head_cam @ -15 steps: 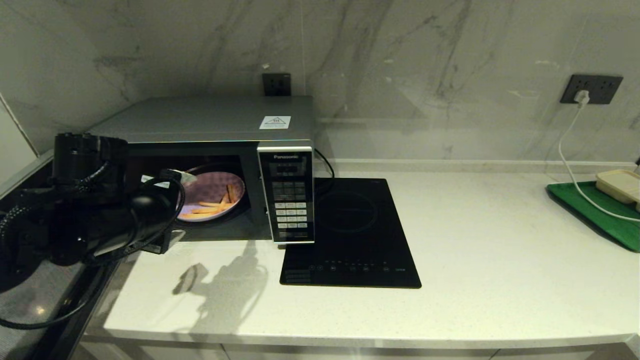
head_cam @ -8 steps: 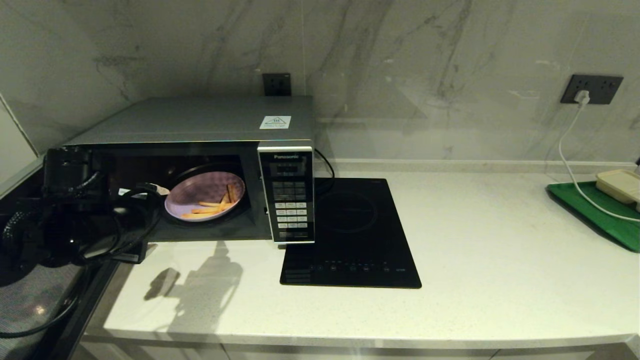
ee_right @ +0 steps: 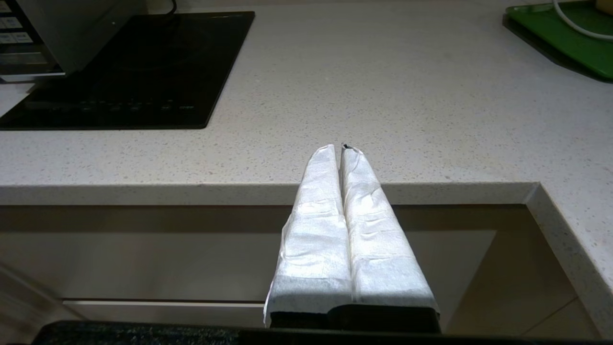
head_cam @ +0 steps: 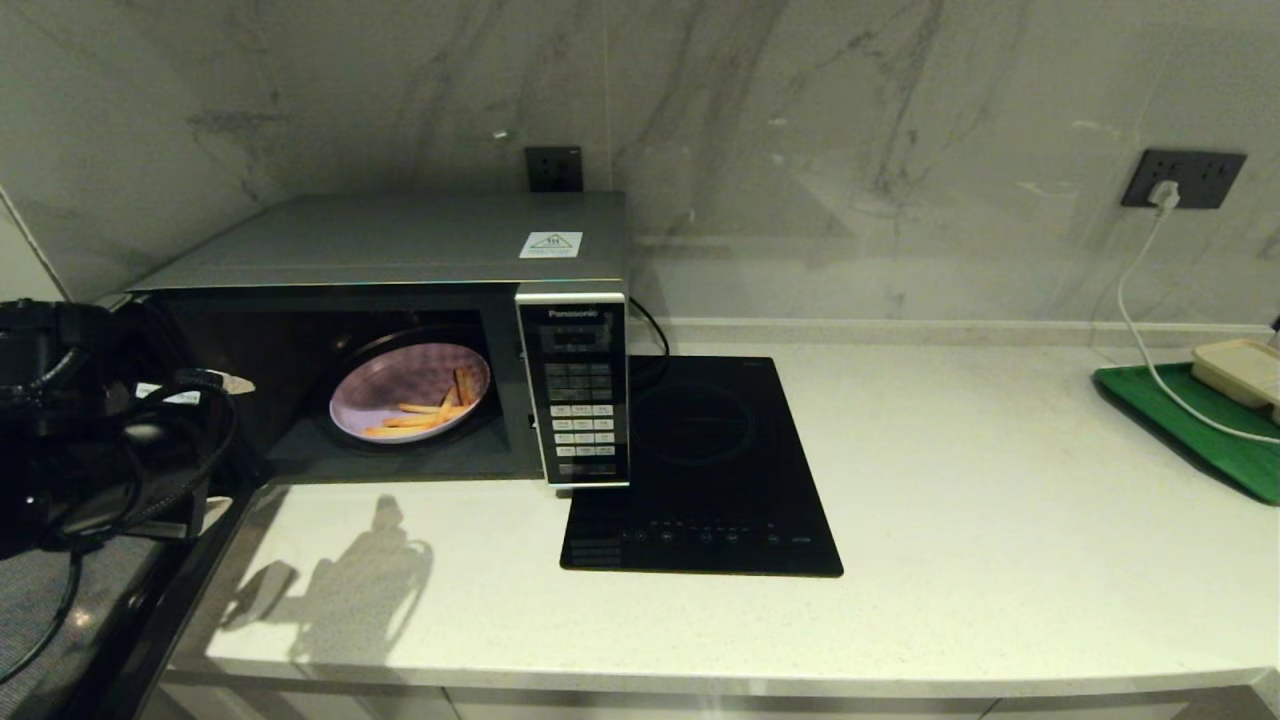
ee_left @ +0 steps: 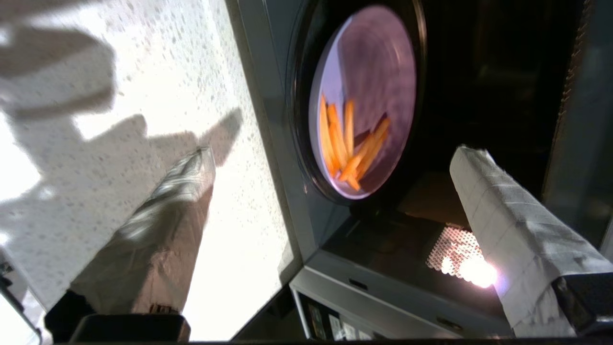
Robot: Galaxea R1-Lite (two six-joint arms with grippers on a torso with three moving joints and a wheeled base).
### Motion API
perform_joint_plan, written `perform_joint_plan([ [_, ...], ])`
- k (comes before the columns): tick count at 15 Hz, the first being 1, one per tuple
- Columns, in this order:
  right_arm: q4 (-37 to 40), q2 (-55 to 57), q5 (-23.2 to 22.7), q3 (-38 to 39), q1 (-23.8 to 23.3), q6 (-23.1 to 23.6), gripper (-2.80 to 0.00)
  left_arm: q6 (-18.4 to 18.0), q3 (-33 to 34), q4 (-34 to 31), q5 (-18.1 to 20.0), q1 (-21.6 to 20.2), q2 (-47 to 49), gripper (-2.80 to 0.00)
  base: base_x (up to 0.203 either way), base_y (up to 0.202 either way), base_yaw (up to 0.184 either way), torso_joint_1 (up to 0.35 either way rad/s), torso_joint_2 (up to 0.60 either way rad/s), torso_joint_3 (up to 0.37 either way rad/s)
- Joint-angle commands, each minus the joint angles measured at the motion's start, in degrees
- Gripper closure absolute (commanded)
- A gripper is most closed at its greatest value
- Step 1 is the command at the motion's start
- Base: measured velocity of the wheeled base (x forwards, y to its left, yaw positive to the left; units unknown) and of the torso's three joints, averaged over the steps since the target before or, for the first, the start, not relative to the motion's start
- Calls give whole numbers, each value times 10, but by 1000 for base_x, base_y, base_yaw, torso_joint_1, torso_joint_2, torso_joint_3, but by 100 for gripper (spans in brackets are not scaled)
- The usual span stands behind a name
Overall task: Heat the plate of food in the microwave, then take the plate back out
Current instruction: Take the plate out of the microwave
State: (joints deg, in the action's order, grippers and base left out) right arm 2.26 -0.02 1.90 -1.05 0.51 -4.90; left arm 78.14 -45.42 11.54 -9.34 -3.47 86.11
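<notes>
While the plate (head_cam: 408, 391) sits deep inside the microwave (head_cam: 400, 330) at the counter's (head_cam: 900, 520) back left corner, the left gripper (ee_left: 330, 158) hangs wide and empty at its mouth; the right gripper (ee_right: 341, 149), pinched closed, waits off the front edge.

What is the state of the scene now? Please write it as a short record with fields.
microwave: on the counter at the left, door open
plate of food: inside the microwave, lilac, with a few orange fries on it
left gripper: open, empty, outside the microwave in front of its opening
right gripper: shut, empty, at the front edge of the counter, away from the microwave
induction hob: flat and black, right of the microwave
green tray: far right, with a beige box on it
</notes>
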Motion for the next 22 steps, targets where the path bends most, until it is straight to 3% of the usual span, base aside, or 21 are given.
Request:
perform_joint_plan([
  [1,0,0,0,0,0,0,0,3,7,0,-1,-7,-26,-280,0,0,0,0,0,0],
  [6,0,0,0,0,0,0,0,-6,12,-8,2,-16,-41,-280,0,0,0,0,0,0],
  [9,0,0,0,0,0,0,0,-5,14,-7,28,-7,-39,-280,0,0,0,0,0,0],
  [16,0,0,0,0,0,0,0,19,13,-5,40,67,-5,-280,0,0,0,0,0,0],
  [22,0,0,0,0,0,0,0,27,-54,-1,54,84,137,-280,0,0,0,0,0,0],
])
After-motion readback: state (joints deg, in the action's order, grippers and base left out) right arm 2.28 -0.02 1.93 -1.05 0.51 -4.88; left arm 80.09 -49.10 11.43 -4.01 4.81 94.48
